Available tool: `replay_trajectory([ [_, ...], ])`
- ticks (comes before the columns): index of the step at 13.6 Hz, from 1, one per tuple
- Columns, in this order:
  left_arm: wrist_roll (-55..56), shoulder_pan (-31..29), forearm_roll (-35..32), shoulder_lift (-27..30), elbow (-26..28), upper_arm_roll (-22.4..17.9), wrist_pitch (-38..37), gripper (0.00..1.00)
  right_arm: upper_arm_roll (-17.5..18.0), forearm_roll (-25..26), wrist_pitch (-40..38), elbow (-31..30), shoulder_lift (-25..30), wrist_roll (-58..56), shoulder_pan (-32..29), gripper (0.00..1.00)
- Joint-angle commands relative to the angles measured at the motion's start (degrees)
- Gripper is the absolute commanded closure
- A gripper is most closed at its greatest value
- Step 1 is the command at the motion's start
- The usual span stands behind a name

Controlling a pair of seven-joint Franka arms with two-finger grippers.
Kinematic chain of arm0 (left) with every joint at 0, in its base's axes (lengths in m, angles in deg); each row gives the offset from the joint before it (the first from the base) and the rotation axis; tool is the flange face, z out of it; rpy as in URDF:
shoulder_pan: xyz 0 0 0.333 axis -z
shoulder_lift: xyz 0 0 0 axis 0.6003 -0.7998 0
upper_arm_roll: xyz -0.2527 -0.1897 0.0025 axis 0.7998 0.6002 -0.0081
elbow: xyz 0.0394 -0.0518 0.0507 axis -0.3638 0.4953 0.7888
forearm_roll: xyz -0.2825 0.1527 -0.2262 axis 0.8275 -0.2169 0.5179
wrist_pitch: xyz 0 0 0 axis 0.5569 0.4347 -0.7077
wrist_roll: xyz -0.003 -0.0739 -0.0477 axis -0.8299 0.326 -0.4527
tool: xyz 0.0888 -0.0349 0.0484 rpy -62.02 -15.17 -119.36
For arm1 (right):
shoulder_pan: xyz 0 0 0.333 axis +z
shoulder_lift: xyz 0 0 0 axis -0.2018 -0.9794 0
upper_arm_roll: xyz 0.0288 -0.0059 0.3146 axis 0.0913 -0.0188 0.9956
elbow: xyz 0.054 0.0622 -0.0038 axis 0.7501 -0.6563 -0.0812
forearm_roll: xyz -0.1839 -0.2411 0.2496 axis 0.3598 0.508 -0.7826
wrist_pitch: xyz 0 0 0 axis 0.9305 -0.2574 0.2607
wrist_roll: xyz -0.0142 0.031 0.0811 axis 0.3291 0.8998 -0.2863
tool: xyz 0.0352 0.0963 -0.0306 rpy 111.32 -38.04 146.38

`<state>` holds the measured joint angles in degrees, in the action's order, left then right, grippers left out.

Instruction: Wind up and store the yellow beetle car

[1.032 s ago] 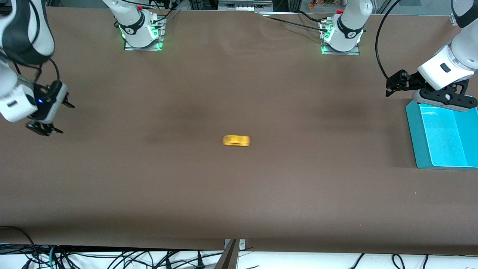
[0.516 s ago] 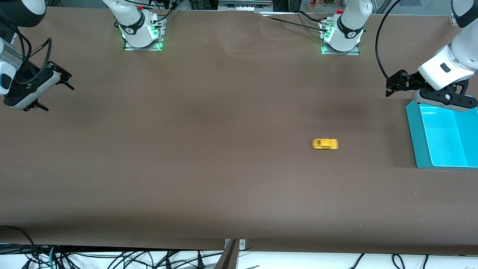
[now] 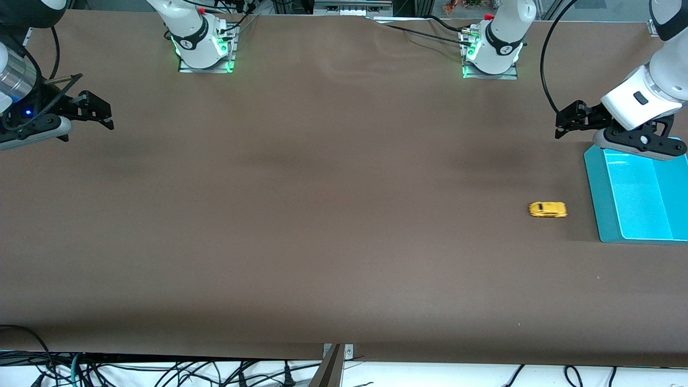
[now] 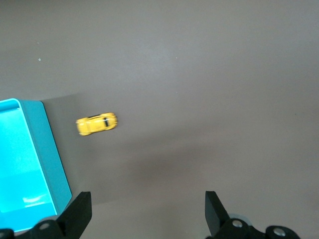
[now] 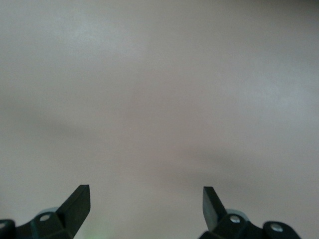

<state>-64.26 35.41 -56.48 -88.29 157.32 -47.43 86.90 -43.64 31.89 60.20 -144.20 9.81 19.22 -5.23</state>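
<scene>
The yellow beetle car (image 3: 547,209) stands on the brown table, close beside the teal bin (image 3: 599,199) at the left arm's end. It also shows in the left wrist view (image 4: 96,124), next to the bin's wall (image 4: 50,149). My left gripper (image 3: 564,122) is open and empty, up in the air by the bin's corner nearest the robots' bases. My right gripper (image 3: 99,114) is open and empty, over the right arm's end of the table. In the right wrist view, my right gripper (image 5: 145,199) has only bare table under it.
The teal bin is open-topped with nothing seen in it. The two arm bases (image 3: 203,45) (image 3: 492,51) stand along the table's edge away from the front camera. Cables hang below the table's front edge (image 3: 333,355).
The car has rolled across the table from the middle to beside the teal bin. The right gripper has risen and turned toward its base. The left arm has not moved.
</scene>
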Motion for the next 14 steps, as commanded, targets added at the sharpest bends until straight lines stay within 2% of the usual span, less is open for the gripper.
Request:
replay_trajectory([
  [1, -0.82, -0.46, -0.63, -1.51, -1.24, 0.27, -1.11, 0.0, -1.11, -1.05, -1.92, 0.74, 0.89, 3.1, 1.32, 0.0],
  [2, -0.82, -0.54, -0.46, -1.86, -1.24, 0.1, -0.93, 0.0, -1.11, -1.14, -2.01, 0.74, 0.89, 3.27, 1.41, 0.0],
  [4, -0.91, -1.68, -0.46, -2.56, -1.07, 0.1, -0.93, 0.0, -1.72, -5.33, -2.97, 0.74, 1.16, 4.06, 1.49, 0.0],
  [7, -1.43, -2.48, -0.63, -4.49, -0.89, 0.01, -1.02, 0.0, -1.9, -5.62, -3.24, 0.65, 1.16, 5.65, 1.49, 0.0],
  [11, -18.97, -4.06, -1.16, -6.07, -0.01, -0.43, -1.98, 0.0, -1.81, -5.18, -3.16, 1.18, 0.46, 5.38, 1.58, 0.0],
  [14, -29.09, -4.5, -1.33, -8.27, 0.51, -2.36, -3.04, 0.0, -1.81, -3.08, -3.07, 1.53, 0.37, 5.38, 1.49, 0.0],
])
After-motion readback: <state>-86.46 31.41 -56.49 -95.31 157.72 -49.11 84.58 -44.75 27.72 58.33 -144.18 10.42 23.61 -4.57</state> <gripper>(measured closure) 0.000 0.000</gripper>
